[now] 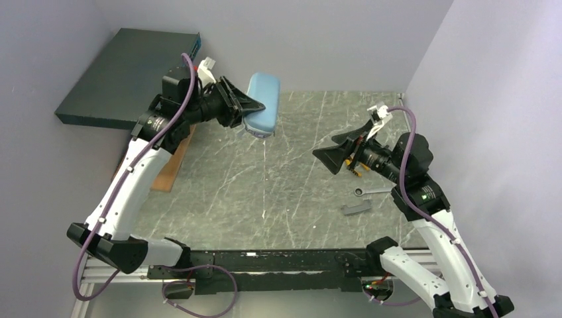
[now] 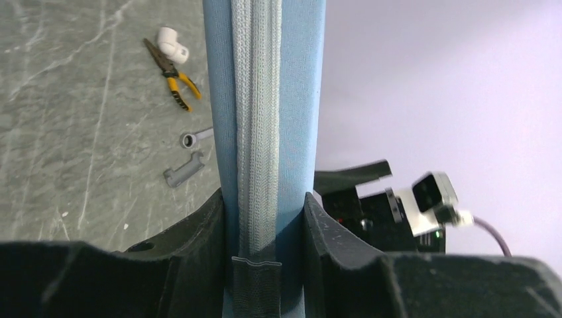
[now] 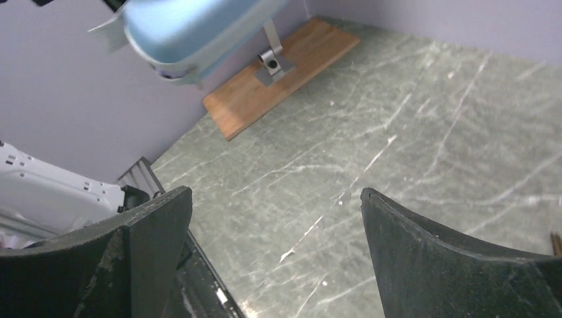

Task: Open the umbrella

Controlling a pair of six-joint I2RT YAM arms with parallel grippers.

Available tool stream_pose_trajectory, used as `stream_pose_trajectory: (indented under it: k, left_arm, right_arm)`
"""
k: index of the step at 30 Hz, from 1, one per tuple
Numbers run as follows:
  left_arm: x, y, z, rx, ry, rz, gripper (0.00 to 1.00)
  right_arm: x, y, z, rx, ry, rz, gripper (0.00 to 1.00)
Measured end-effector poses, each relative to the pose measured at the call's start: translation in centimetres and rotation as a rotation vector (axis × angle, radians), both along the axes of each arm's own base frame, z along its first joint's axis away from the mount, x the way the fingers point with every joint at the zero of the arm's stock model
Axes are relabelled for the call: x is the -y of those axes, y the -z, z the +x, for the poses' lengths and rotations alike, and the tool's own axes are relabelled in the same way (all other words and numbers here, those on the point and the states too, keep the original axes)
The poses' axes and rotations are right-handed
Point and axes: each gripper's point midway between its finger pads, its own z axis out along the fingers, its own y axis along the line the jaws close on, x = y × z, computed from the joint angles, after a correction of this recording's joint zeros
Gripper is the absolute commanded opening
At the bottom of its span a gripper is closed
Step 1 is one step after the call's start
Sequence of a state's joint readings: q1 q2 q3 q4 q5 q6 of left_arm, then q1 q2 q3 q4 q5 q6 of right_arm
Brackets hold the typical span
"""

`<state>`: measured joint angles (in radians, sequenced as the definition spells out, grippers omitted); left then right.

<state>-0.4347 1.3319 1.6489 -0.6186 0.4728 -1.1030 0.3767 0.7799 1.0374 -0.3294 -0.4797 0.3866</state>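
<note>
The umbrella [image 1: 263,103] is a folded slate-blue oblong pouch held in the air above the far middle of the table. My left gripper [image 1: 246,114] is shut on its lower end. In the left wrist view the umbrella [image 2: 265,99] stands upright between the jaws, its grey strap facing the camera, and my left gripper [image 2: 264,218] clamps both sides. My right gripper [image 1: 329,156] is open and empty, raised to the right and pointing left toward the umbrella. In the right wrist view my right gripper [image 3: 275,218] shows wide jaws, and the umbrella [image 3: 192,30] hangs at upper left.
A large dark teal box [image 1: 126,76] leans at the far left. A wooden board [image 3: 281,73] with a small metal stand lies by the left wall. Yellow-handled pliers [image 2: 173,76], a wrench [image 2: 193,138] and a grey bracket [image 2: 183,170] lie on the table's right side.
</note>
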Motion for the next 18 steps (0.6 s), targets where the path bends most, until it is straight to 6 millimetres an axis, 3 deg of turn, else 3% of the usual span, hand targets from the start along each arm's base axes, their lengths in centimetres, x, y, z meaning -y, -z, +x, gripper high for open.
stream_pose_trajectory:
  k: [5, 12, 15, 18]
  left_arm:
    - [-1.5, 1.1, 0.6, -0.101, -0.079, 0.055, 0.0]
    - [-2.1, 0.4, 0.5, -0.139, -0.062, 0.179, 0.0]
    - [-2.9, 2.1, 0.1, -0.164, -0.054, 0.265, 0.0]
    - [-4.0, 4.2, -0.8, -0.2, -0.043, 0.351, 0.0]
  right_arm:
    - [-2.4, -0.6, -0.4, 0.139, -0.094, -0.066, 1.0]
    - [-8.8, 1.2, -2.3, 0.269, -0.254, -0.223, 1.0]
    - [-10.9, 2.3, -3.5, 0.293, -0.306, -0.273, 1.0]
    - [-11.9, 3.2, -3.1, 0.245, -0.297, -0.281, 1.0]
